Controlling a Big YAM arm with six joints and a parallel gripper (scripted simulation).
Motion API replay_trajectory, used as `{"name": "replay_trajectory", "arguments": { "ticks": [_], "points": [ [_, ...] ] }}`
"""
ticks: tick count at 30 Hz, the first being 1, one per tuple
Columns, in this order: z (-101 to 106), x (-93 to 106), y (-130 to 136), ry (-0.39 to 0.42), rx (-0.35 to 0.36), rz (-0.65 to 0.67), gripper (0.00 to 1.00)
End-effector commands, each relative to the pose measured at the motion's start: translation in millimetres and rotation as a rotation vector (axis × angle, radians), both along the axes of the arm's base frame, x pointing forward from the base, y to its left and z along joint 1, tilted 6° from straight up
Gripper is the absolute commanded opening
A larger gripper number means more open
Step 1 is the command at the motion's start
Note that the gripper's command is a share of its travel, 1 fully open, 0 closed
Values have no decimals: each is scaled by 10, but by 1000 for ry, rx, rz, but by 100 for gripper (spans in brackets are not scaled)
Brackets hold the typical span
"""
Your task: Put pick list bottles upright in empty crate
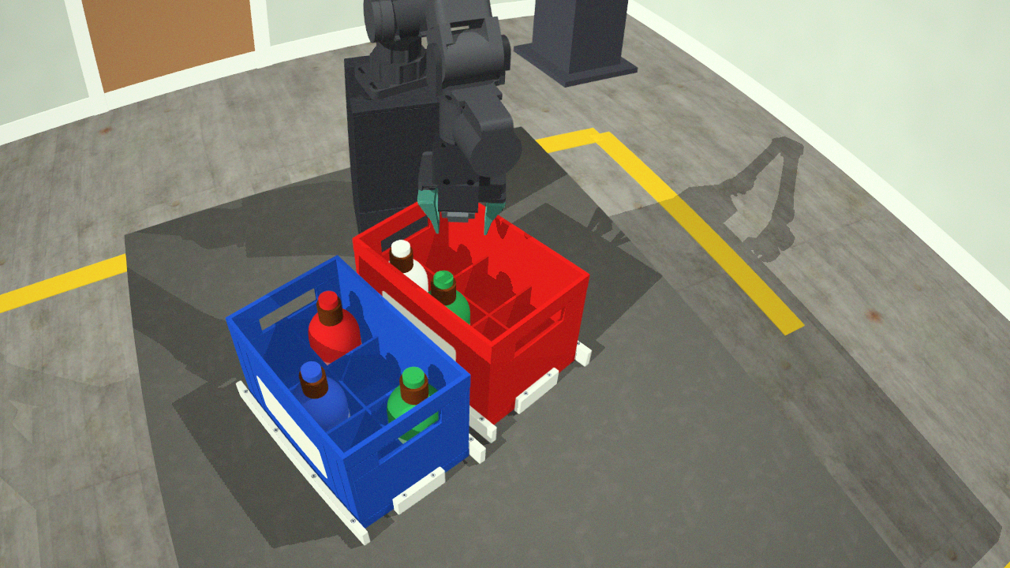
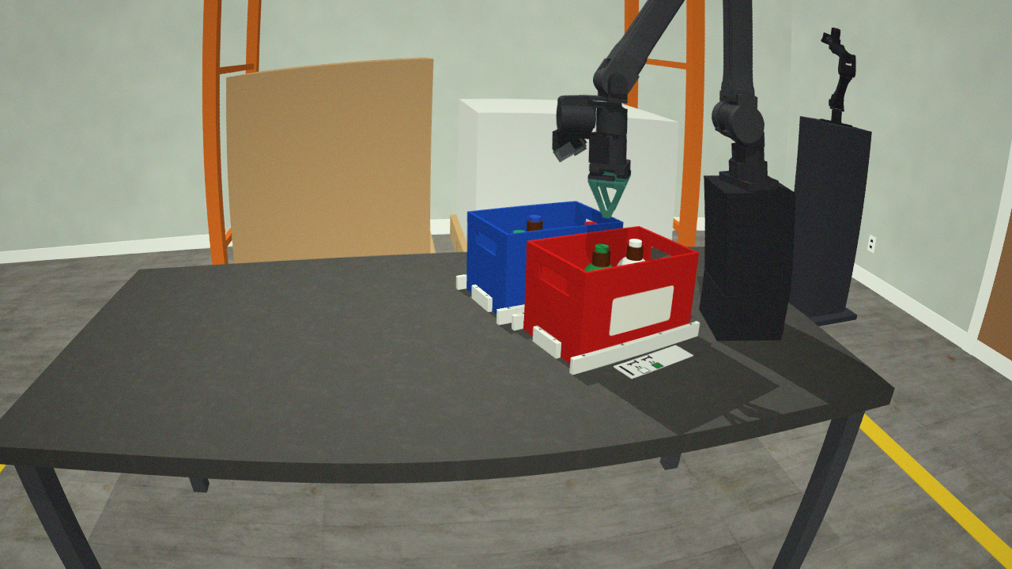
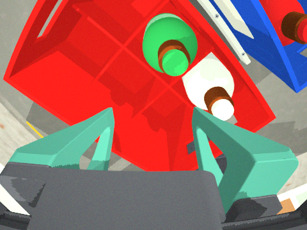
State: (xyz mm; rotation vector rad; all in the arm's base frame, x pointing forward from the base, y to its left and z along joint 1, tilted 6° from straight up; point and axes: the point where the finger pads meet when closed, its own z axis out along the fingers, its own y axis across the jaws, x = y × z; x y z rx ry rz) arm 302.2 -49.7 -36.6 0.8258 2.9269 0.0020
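Observation:
My gripper [image 1: 461, 233] [image 2: 607, 216] [image 3: 153, 114] is open and empty, above the red crate [image 1: 522, 381] [image 2: 555, 304] [image 3: 38, 89]. That crate holds an upright green bottle [image 1: 455, 304] [image 2: 601, 258] [image 3: 153, 38] and white bottle [image 1: 417, 275] [image 2: 634, 251] [image 3: 209, 75] in neighbouring compartments. The white bottle lies near the right fingertip in the wrist view. The blue crate [image 1: 424, 455] [image 2: 488, 272] [image 3: 278, 61] holds a red bottle [image 1: 333, 335] [image 3: 302, 32], a blue bottle [image 1: 324, 405] [image 2: 535, 223] and another green bottle [image 1: 409, 405]. The pick list [image 2: 675, 353] shows white and green symbols; its counts are too small to read.
White strips [image 1: 418, 489] [image 2: 636, 346] edge both crates on the table [image 1: 635, 452] [image 2: 318, 353]. The crates stand close side by side. The dark arm pedestal [image 1: 395, 155] [image 2: 746, 269] stands near their far end in the top view.

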Motion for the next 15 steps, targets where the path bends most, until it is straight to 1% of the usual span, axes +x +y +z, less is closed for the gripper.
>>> {"name": "replay_trajectory", "arguments": {
  "ticks": [1, 4, 15],
  "points": [
    [167, 145, 102, -37, -7, -19, 61],
    [260, 224, 244, -52, -6, -19, 61],
    [461, 244, 800, -55, 3, -19, 61]
  ]
}}
